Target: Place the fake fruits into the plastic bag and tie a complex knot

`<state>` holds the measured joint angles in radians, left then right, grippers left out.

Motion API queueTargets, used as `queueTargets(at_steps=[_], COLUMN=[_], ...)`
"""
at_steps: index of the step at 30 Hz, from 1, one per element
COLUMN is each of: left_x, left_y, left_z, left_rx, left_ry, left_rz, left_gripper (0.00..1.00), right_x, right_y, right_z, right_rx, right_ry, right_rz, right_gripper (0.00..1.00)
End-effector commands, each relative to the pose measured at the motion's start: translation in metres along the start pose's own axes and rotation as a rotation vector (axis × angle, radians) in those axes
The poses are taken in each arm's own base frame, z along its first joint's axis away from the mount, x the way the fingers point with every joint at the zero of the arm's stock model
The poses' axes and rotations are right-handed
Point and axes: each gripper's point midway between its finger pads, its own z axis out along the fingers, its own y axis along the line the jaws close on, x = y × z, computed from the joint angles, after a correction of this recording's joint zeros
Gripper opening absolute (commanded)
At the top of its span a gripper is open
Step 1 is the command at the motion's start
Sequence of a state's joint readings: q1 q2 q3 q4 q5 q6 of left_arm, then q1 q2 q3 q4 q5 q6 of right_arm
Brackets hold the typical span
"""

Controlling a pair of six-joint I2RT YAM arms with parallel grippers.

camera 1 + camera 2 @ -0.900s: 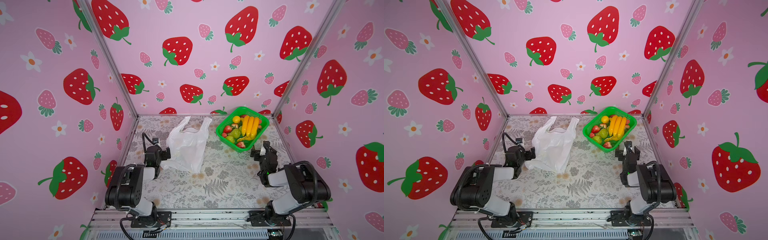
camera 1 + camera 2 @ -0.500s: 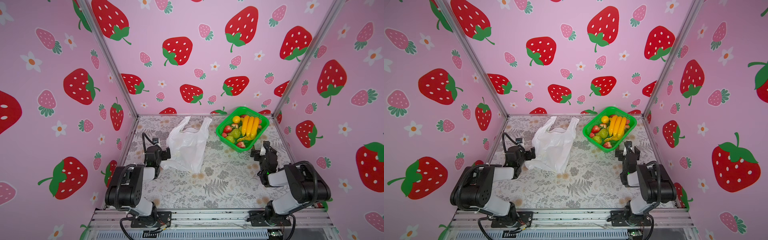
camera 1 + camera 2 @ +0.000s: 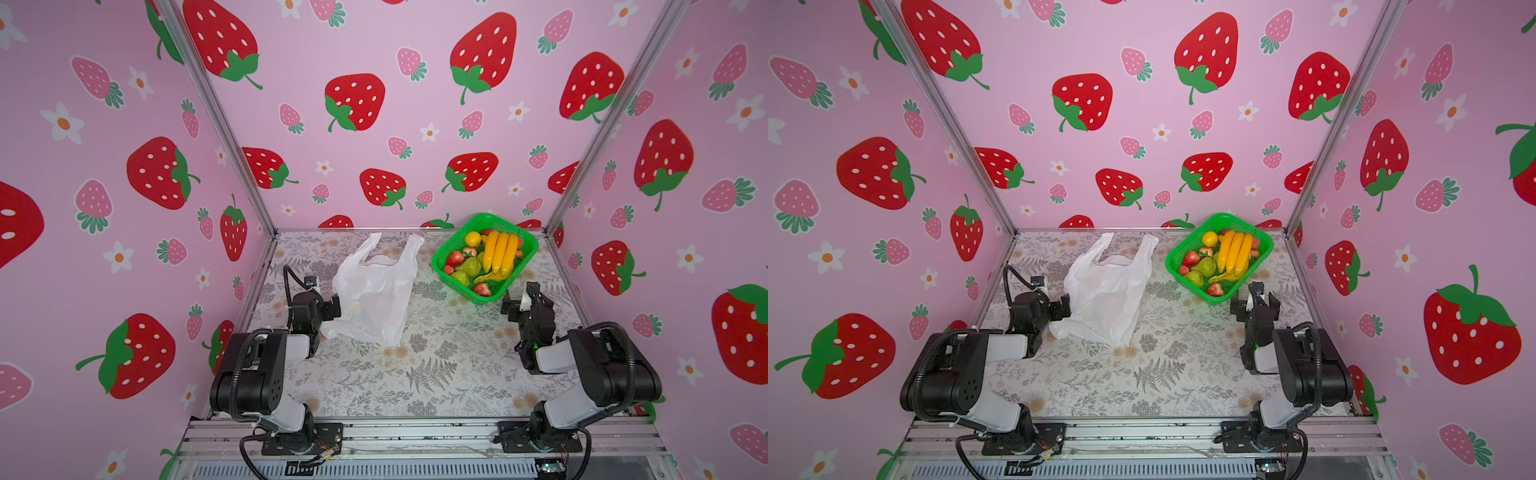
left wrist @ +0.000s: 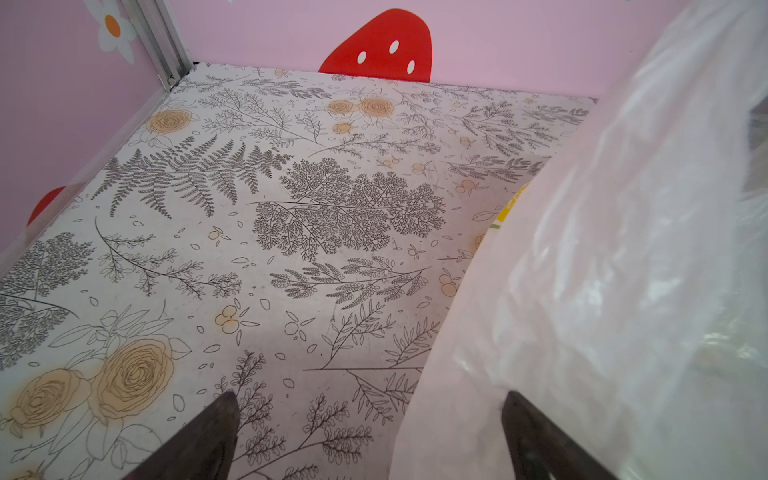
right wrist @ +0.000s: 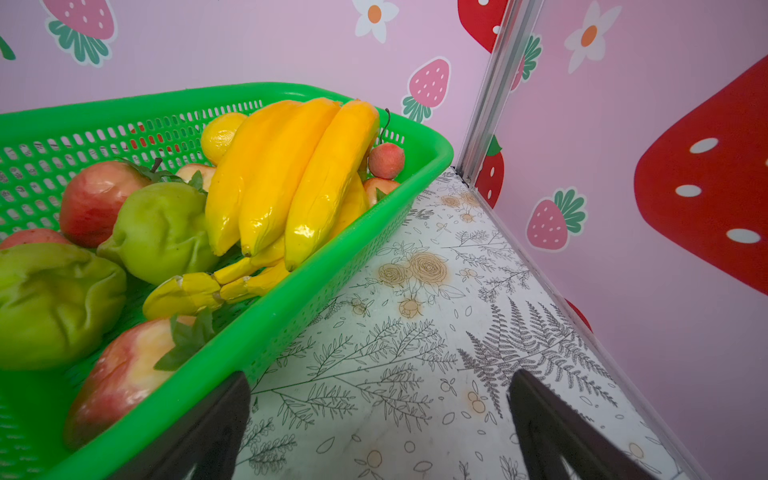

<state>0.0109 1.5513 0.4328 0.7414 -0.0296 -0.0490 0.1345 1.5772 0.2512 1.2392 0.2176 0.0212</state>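
Right wrist view: no legible writing; right gripper (image 5: pixel 378 419) spread, empty.

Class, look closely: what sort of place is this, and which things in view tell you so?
Probably a staged robot test booth: two arms bolted to a metal rail, pink strawberry-print walls boxing in a floral tabletop, and a green basket of fake fruits.

White bag (image 3: pixel 374 291), green basket (image 3: pixel 524 266), floral table (image 3: pixel 436 365).
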Motion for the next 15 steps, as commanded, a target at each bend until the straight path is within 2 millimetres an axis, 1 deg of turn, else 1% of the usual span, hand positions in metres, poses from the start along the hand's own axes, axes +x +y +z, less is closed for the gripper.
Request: queueTargets(at_steps=[1, 3, 5, 6, 7, 8, 9, 10, 11, 12, 13, 15], left_x=[-0.026, -0.037, -0.049, -0.052, -0.053, -0.055, -0.057, -0.06, -0.063, -0.066, -0.071, -0.078], left_y=[0.018, 0.044, 0.065, 0.072, 0.08, 0.084, 0.084, 0.08, 0.073, 0.063, 0.049, 0.02], left_z=[-0.006, -0.024, -0.047, -0.056, -0.067, -0.076, -0.082, -0.087, -0.089, -0.089, -0.087, -0.08], left_rx=[-0.098, -0.252, -0.372, -0.409, -0.45, -0.471, -0.468, -0.442, -0.389, -0.328, -0.24, -0.102], left_ry=[-0.055, -0.039, -0.049, -0.063, -0.074, -0.085, -0.098, -0.105, -0.112, -0.114, -0.115, -0.098], left_rz=[-0.043, -0.113, -0.203, -0.247, -0.313, -0.372, -0.412, -0.45, -0.49, -0.527, -0.568, -0.63], left_gripper=[0.99, 0.99, 0.99, 0.99, 0.99, 0.99, 0.99, 0.99, 0.99, 1.0, 1.0, 0.97], right_x=[-0.013, -0.022, -0.035, -0.041, -0.046, -0.051, -0.053, -0.059, -0.065, -0.07, -0.077, -0.091], right_y=[0.0, -0.007, -0.022, -0.032, -0.047, -0.059, -0.066, -0.071, -0.072, -0.069, -0.061, -0.04], right_z=[0.001, -0.004, -0.014, -0.021, -0.032, -0.044, -0.054, -0.065, -0.072, -0.074, -0.074, -0.069], right_rx=[-0.002, 0.049, 0.136, 0.183, 0.253, 0.304, 0.328, 0.34, 0.328, 0.297, 0.241, 0.123], right_ry=[-0.045, -0.067, -0.074, -0.083, -0.1, -0.131, -0.155, -0.192, -0.212, -0.219, -0.221, -0.208], right_rz=[0.002, 0.012, 0.042, 0.072, 0.129, 0.191, 0.228, 0.279, 0.325, 0.349, 0.371, 0.392], right_gripper=[1.0, 1.0, 1.0, 1.0, 1.0, 1.0, 1.0, 1.0, 1.0, 1.0, 1.0, 0.97])
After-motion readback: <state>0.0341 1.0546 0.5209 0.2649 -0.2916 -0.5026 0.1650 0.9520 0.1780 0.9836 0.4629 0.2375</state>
